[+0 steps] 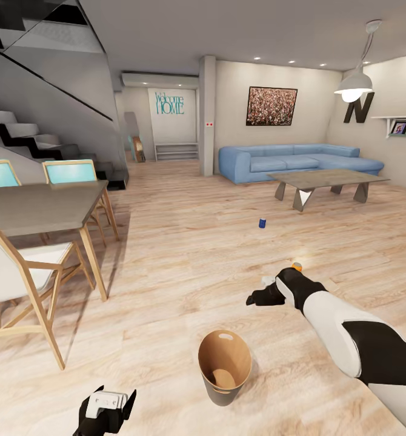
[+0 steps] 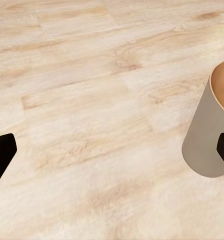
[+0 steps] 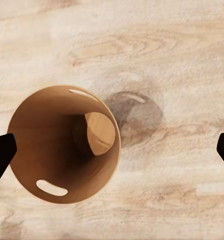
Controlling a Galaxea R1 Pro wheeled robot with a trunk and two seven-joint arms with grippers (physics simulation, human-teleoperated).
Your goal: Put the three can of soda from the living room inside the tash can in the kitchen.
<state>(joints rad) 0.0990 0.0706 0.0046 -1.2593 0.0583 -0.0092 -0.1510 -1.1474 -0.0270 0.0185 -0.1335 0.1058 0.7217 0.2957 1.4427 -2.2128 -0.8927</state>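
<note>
Right arm extended forward from the lower right of the head view, forearm white and black, right gripper (image 1: 262, 297) pointing left and down with its dark fingers (image 3: 1, 155) spread wide apart, while the left gripper (image 1: 106, 407) sits low, fingers (image 2: 1, 155) also parted.

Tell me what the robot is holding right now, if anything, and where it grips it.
Nothing is held. The right tool hangs open above the trash can, fingertips wide apart with only the can's opening and floor between. The left tool is open beside the bin, empty too.
</note>
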